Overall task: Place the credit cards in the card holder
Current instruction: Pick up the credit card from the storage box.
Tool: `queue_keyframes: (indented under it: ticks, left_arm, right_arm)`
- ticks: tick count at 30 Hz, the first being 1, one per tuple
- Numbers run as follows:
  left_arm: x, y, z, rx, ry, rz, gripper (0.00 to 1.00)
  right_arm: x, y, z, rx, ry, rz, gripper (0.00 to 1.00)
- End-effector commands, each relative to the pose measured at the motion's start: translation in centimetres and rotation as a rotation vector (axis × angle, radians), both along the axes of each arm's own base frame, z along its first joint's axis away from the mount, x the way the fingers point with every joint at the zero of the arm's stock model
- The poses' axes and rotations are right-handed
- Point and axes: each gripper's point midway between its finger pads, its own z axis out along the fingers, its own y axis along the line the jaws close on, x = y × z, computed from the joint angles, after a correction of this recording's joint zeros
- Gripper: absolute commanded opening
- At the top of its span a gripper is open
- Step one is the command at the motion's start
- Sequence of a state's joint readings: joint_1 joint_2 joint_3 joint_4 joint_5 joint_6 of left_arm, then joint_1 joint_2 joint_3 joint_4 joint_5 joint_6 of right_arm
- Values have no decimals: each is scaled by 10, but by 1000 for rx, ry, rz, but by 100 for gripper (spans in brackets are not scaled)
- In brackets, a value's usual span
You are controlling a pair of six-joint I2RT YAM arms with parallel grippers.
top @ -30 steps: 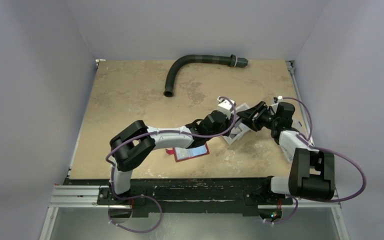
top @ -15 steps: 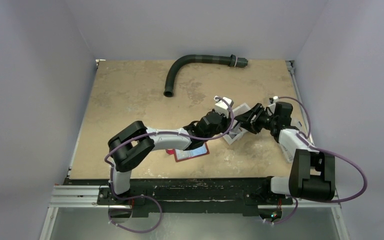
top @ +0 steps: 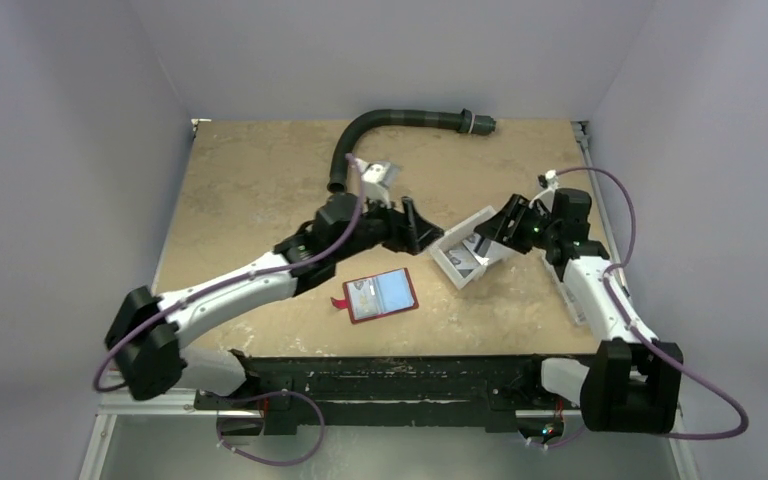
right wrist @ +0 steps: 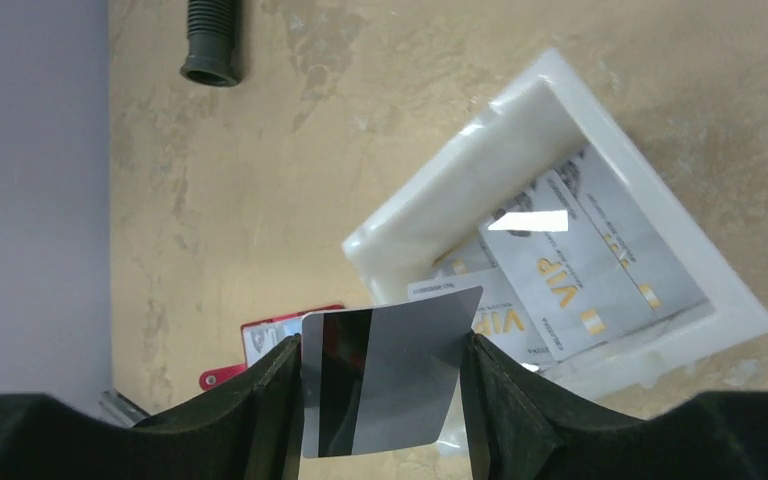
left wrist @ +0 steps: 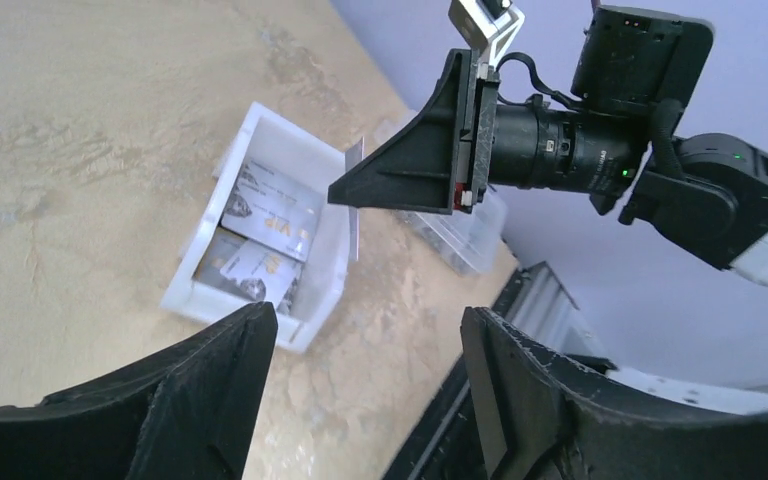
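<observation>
My right gripper (right wrist: pixel 380 345) is shut on a grey credit card (right wrist: pixel 400 385) with a dark stripe, gripping it by its two side edges above the table. In the left wrist view that card (left wrist: pixel 353 200) shows edge-on at the right gripper's black fingers (left wrist: pixel 410 165). More credit cards (right wrist: pixel 570 260) lie in a white bin (right wrist: pixel 460 185). The card holder (top: pixel 381 296), a dark-red wallet, lies open and flat on the table, in front of and left of the bin (top: pixel 443 258). My left gripper (top: pixel 415 225) hovers open and empty just left of the bin, facing the right gripper (top: pixel 500 222).
A black corrugated hose (top: pixel 390 125) curves along the back of the table; its open end (right wrist: pixel 210 45) shows in the right wrist view. A clear plastic box (left wrist: pixel 460 235) sits to the right of the bin (left wrist: pixel 220 305). The table's right edge rail runs close to the right arm.
My left gripper has pulled back to the left, away from the right gripper and the bin, and has opened. The right gripper keeps the card and has barely moved.
</observation>
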State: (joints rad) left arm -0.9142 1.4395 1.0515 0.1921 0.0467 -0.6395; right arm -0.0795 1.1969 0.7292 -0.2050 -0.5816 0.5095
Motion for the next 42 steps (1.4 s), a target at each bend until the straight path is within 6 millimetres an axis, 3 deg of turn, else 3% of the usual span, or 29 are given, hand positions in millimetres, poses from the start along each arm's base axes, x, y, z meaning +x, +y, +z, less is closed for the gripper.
queue_keyframes:
  ticks: [1, 7, 14, 16, 18, 23, 26, 33, 36, 42]
  left_arm:
    - [-42, 39, 0, -97, 187, -82, 74]
    - [-71, 65, 10, -216, 247, -83, 76]
    - [-79, 80, -15, -186, 273, -45, 74]
    - [-77, 85, -23, -124, 254, 1, 74]
    - [-77, 94, -38, -12, 240, 71, 67]
    - [-78, 108, -45, 148, 180, 178, 49]
    - [-79, 113, -43, 153, 172, 193, 47]
    - [-83, 135, -33, 129, 158, 245, 75]
    - [-85, 132, -41, 152, 178, 230, 78]
    - [-85, 116, -63, 189, 237, 203, 51]
  right_arm:
    - [-7, 22, 32, -112, -99, 65, 26]
    - [-39, 115, 46, 58, -79, 178, 26]
    - [-60, 191, 45, 223, 16, 199, 23]
    - [-65, 207, 41, 231, 42, 207, 23]
    - [-70, 220, 37, 239, 67, 205, 22]
    - [-78, 234, 33, 252, 95, 191, 22]
    - [-79, 237, 34, 248, 95, 191, 23]
    - [-84, 240, 29, 232, 101, 213, 23]
    - [-85, 242, 31, 234, 97, 223, 24]
    - [-90, 247, 36, 239, 76, 256, 26]
